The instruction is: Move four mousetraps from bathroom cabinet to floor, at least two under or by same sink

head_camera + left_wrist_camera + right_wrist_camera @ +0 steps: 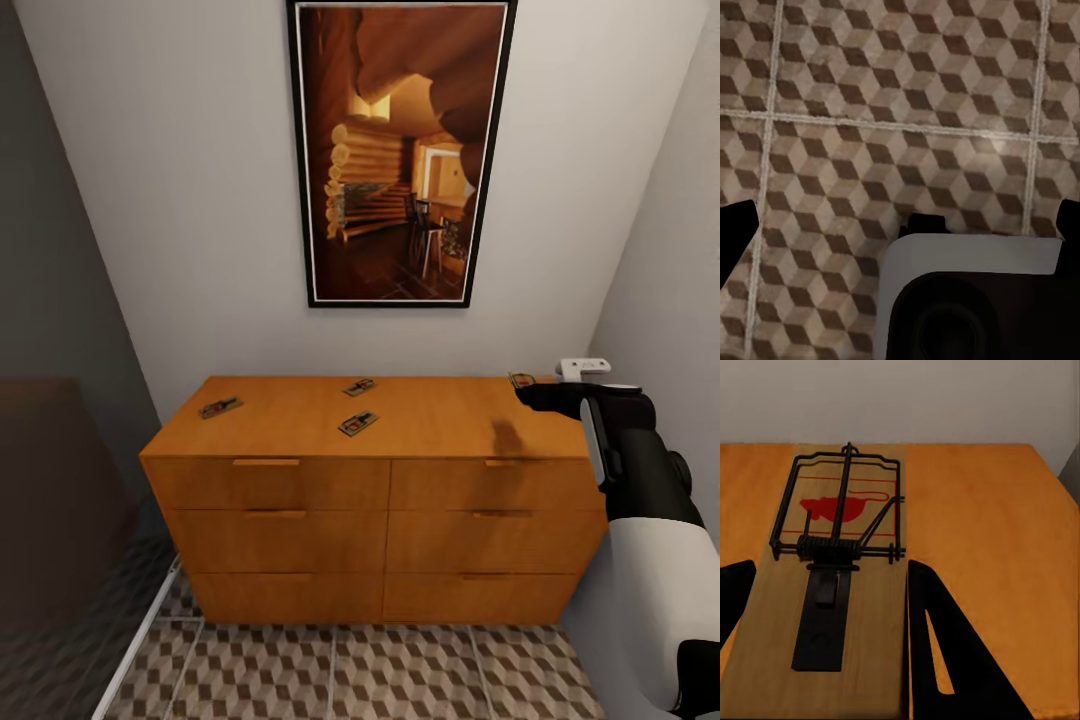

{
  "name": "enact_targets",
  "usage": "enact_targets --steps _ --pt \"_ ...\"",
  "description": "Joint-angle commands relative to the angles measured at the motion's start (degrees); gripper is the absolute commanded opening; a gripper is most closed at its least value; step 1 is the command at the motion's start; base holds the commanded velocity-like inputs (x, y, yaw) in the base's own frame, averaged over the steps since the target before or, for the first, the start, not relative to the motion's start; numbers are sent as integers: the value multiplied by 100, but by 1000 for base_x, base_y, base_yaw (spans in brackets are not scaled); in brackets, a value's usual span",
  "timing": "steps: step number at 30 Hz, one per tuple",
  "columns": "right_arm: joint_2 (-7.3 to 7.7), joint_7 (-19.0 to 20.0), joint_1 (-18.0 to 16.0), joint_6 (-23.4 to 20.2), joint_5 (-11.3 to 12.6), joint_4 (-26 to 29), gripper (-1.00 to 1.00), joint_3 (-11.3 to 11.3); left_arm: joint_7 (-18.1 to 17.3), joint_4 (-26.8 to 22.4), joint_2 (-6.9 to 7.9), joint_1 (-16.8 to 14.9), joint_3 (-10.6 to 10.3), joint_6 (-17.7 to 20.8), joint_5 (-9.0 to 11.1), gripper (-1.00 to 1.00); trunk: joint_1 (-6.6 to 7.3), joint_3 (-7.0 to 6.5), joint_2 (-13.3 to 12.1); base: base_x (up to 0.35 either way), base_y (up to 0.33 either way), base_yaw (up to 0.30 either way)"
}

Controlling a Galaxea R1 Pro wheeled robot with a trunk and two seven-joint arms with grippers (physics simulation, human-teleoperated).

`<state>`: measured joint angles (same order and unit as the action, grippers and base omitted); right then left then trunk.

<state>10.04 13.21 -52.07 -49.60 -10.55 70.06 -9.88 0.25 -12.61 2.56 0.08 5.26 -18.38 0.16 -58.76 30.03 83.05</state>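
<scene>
Head view high, facing cabinet (380,470), left wrist down at bathroom floor (900,112), right wrist close over cabinet top

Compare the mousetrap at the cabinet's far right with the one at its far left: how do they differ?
The right mousetrap is held up over the cabinet with the right gripper, one on each side in the right wrist view; the left mousetrap lies untouched, nearer the front, turned diagonally. Only the left one rests flat on the cabinet.
</scene>
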Motion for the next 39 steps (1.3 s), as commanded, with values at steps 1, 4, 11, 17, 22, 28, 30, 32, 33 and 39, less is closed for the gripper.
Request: enact_targets --steps 1,4,11,17,22,28,30,32,33,39 --pt "-2 41 -5 -22 -45 0 -100 -6 2 -5 -1 1 10 -10 1 100 3 5 3 -288 139 0" --pt "-8 41 -5 -16 -44 -23 -100 -6 2 -5 -1 1 10 -9 1 100 3 5 3 -286 160 0" --pt "-10 56 -5 7 -44 -260 -100 -6 2 -5 -1 1 10 -11 1 100 3 5 3 -261 195 0" --pt "-10 59 -5 19 -45 -392 -100 -6 2 -5 -1 1 10 -10 1 100 3 5 3 -248 208 0" --pt "-11 59 -5 21 -44 -445 -100 -6 2 -5 -1 1 10 -8 1 100 3 5 3 -247 209 0" --pt "-11 59 -5 145 -45 -658 -100 -6 2 -5 -1 1 10 -9 1 100 3 5 3 -248 209 0" --pt "-11 59 -5 178 -45 -692 -100 -6 2 -5 -1 1 10 -8 1 100 3 5 3 -247 209 0" --pt "-11 59 -5 202 -45 -715 -100 -6 2 -5 -1 1 10 -8 1 100 3 5 3 -248 209 0" --pt "-11 59 -5 210 -45 -722 -100 -6 2 -5 -1 1 10 -9 1 100 3 5 3 -248 209 0" --pt "-8 59 -5 248 -46 -876 -100 -6 2 -5 -1 1 10 -9 1 100 3 5 3 -244 204 0"
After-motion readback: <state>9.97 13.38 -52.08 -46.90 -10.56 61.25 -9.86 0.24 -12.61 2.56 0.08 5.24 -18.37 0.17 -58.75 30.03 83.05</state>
